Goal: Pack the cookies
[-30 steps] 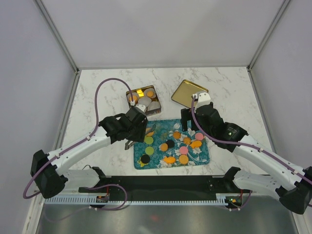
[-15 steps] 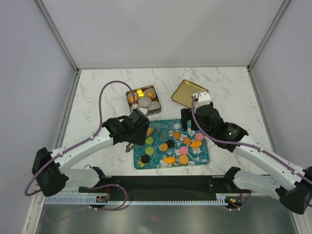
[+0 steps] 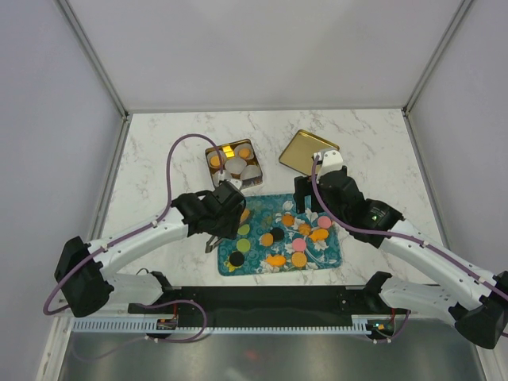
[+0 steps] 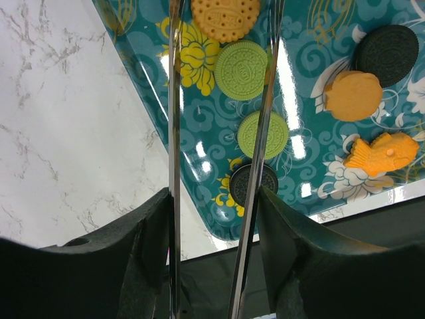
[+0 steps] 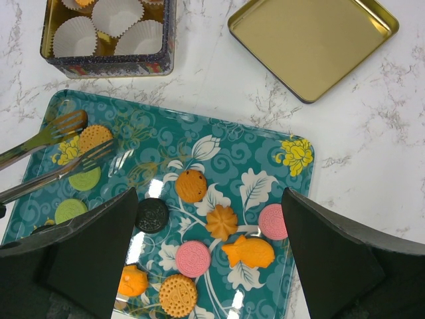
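Observation:
Cookies lie on a teal flowered tray (image 3: pixel 333 254): orange, green, pink and black discs and an orange fish shape (image 5: pixel 249 252). My left gripper (image 3: pixel 226 221) is shut on metal tongs (image 4: pixel 174 133) and holds them over the tray's left side. The tong tips (image 5: pixel 66 124) stand open on either side of an orange cookie (image 5: pixel 95 136), also seen in the left wrist view (image 4: pixel 226 16). Green cookies (image 4: pixel 242 70) and a black one (image 4: pixel 252 183) lie under the tong arms. My right gripper (image 5: pixel 206 199) is open and empty above the tray's middle (image 3: pixel 305 206).
A square tin (image 3: pixel 213 148) with white paper cups (image 5: pixel 74 36), some holding orange cookies (image 3: pixel 244 151), stands behind the tray. Its gold lid (image 3: pixel 308 151) lies upside down to the right. The table's front edge runs just below the tray.
My left arm has moved down slightly, keeping the tongs over the tray's left part. The right arm has not moved.

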You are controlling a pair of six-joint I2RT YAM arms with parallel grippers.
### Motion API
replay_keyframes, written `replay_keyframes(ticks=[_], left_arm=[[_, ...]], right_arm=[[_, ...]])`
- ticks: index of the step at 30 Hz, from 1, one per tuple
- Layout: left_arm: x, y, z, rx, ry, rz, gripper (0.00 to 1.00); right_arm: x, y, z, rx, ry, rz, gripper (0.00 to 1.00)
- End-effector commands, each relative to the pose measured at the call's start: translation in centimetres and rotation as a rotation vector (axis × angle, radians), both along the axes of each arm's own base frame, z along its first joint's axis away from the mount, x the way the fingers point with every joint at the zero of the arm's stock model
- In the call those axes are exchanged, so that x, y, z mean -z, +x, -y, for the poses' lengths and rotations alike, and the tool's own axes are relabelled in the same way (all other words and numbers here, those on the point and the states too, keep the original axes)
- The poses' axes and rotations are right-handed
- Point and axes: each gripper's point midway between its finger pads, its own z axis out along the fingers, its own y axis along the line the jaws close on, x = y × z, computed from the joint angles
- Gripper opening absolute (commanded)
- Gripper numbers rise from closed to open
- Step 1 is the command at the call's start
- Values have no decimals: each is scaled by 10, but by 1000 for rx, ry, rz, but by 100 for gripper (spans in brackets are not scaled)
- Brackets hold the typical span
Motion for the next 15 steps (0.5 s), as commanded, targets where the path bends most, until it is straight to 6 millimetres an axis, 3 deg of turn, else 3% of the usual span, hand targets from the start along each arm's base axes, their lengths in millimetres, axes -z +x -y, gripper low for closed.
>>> replay_keyframes(ticks=[1,7,15], left_arm=[[1,2,5,-24,-17,10,59],[-2,3,6,-22,-16,21,52],[-31,14,11,-15,-53,95,45]], right_arm=[[-9,4,-2,4,29,31,98],[-12,3,-3,1,38,36,98],[-16,2,-1,2,44,44,98]])
